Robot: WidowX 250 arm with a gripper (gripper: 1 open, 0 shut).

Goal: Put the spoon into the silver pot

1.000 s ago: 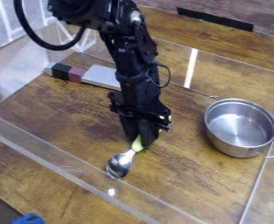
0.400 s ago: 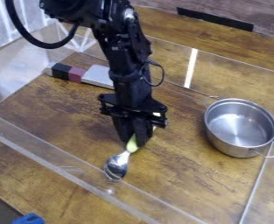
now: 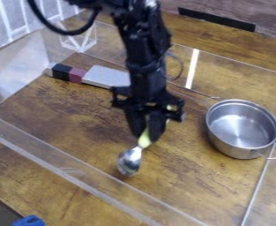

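My gripper (image 3: 148,132) points straight down over the middle of the wooden table and is shut on the upper end of the spoon (image 3: 133,157). The pale-yellow handle sticks out below the fingers, slanting down to the left. Its shiny metal bowl is blurred, low over the wood; I cannot tell whether it touches. The silver pot (image 3: 239,129) stands empty to the right of the gripper, about a hand's width away, with a small side handle toward the near right.
A flat grey block (image 3: 102,78) with a dark red piece (image 3: 67,71) at its left end lies behind the arm. Clear acrylic walls (image 3: 57,152) fence the wooden table (image 3: 211,181) at the front, left and back.
The arm has shifted right toward the pot and risen slightly, carrying the spoon along. The wrist has rolled a little. The pot has stayed put.
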